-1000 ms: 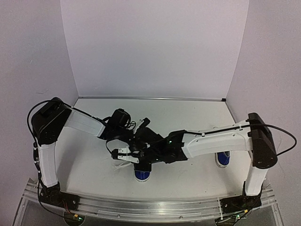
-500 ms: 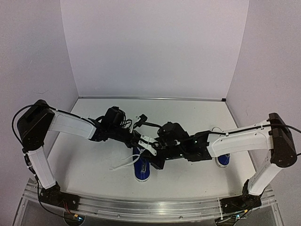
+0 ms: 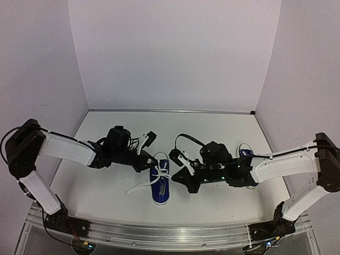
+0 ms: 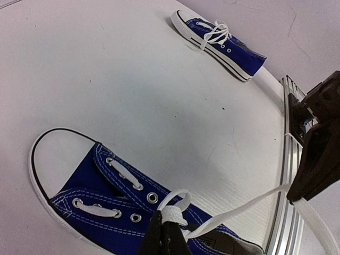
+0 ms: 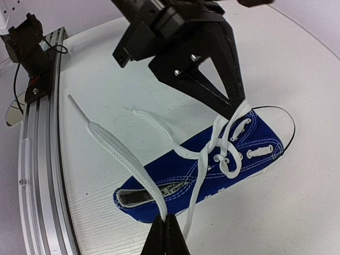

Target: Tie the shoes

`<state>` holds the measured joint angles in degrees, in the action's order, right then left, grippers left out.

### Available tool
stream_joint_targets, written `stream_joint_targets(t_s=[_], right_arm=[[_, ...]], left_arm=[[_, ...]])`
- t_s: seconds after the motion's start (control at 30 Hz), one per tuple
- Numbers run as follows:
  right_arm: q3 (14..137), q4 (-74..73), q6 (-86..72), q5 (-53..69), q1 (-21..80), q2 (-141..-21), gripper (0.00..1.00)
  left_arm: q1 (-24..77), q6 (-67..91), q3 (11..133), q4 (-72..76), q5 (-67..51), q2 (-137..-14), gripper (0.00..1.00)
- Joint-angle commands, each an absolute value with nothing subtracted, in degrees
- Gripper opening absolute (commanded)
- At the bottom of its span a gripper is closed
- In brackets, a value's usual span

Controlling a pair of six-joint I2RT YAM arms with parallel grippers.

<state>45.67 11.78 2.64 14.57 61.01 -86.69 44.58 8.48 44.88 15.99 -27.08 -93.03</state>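
A blue sneaker (image 3: pixel 160 187) with a white toe cap lies between my arms, its white laces crossed in a loose knot. My left gripper (image 3: pixel 153 160) is shut on a small loop of lace (image 4: pixel 175 204) over the eyelets; its tips show in the left wrist view (image 4: pixel 163 219). My right gripper (image 3: pixel 181 175) is shut on another strand of lace (image 5: pixel 123 159) beside the shoe's heel opening; its tips show in the right wrist view (image 5: pixel 167 220). The second sneaker (image 4: pixel 220 38) lies far off with its laces bunched at the eyelets; my right forearm partly hides it in the top view (image 3: pixel 248 154).
A loose lace end (image 3: pixel 138 186) trails left of the shoe on the white table. An aluminium rail (image 5: pixel 40 159) runs along the near table edge. Purple walls close in the back and sides.
Both arms were crossed close over the shoe. They have drawn apart, the left gripper to the left and the right gripper to the right, each pulling lace out with it.
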Motion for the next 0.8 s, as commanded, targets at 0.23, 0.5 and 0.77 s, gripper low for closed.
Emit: stream_joint_targets(t_s=[0.23,0.5,0.77], right_arm=[[38.46,17.62,-4.37,18.36,56.18,-87.23,0.0],[37.34,18.02,-5.76,19.05,51.9,-86.69,0.0],[35.35,17.93,-5.92,20.12,50.03,-86.75,0.0]], left_arm=[[44.91,12.33,35.27,30.31,-22.07,-88.94,0.0],[44.91,14.01,32.5,30.78,-17.93,-88.61,0.0],[44.9,16.8,30.29,32.97,-13.13,-88.56,0.0]])
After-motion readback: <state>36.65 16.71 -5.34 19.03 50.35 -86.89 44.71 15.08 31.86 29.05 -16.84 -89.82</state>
